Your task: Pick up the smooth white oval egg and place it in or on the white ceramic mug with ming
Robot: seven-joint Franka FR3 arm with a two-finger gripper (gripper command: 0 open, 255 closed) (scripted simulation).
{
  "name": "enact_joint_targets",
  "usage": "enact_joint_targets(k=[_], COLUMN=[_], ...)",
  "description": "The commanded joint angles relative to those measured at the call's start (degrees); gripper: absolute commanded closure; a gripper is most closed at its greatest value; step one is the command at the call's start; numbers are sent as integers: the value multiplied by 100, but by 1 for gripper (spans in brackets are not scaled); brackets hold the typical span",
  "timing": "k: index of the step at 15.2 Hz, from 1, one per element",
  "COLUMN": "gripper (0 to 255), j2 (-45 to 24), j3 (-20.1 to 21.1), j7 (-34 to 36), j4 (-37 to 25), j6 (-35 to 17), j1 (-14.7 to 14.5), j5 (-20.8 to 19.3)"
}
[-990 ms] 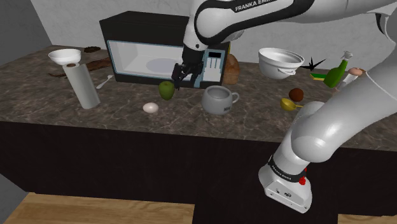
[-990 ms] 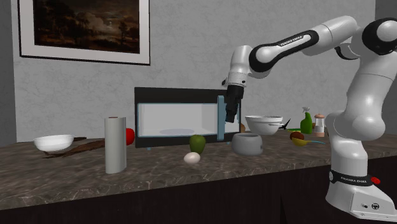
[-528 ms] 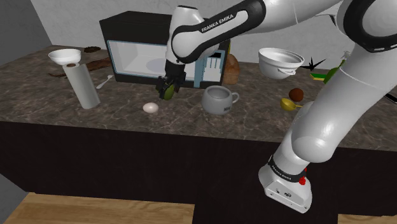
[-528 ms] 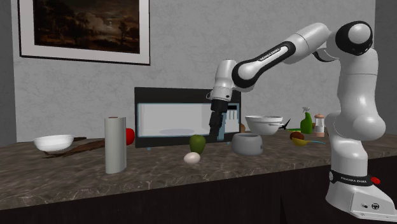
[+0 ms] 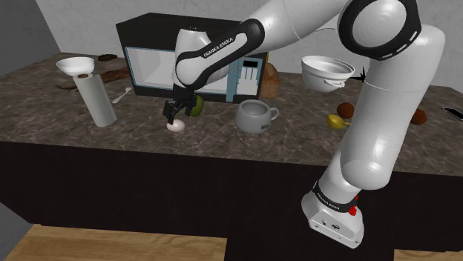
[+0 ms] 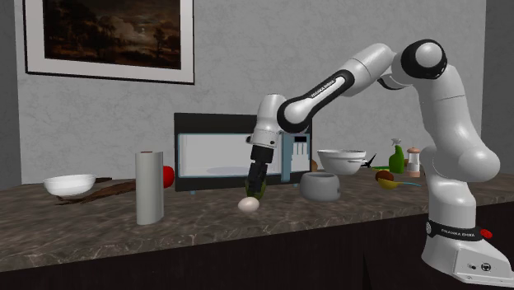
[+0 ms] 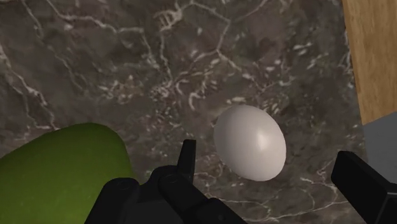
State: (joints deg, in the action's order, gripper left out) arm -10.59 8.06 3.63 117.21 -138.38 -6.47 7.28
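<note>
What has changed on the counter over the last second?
The claw swung from in front of the microwave down and toward the shoulder view's left. It now hangs open over the egg, not touching it. Nothing was gripped or released. The egg, green fruit, mug and paper roll stayed put.

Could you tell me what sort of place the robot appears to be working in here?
Probably a home kitchen: a dark marbled counter holds a microwave and a grey mug, and a framed painting hangs on the wall.
</note>
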Motion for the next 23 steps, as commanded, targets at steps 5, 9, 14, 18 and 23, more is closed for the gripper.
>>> enact_joint_targets(k=[5, 9, 14, 18, 23], gripper=[0, 0, 0, 255, 255], j2=[-392, -487, -487, -487, -486], j3=[3, 4, 4, 4, 4], j7=[-14, -8, -8, -8, -8], j4=[-2, -5, -4, -5, -5], j6=[-395, -489, -488, -488, -486], j1=[-31, -42, -42, -43, -43], j5=[-26, -35, -35, -36, -36])
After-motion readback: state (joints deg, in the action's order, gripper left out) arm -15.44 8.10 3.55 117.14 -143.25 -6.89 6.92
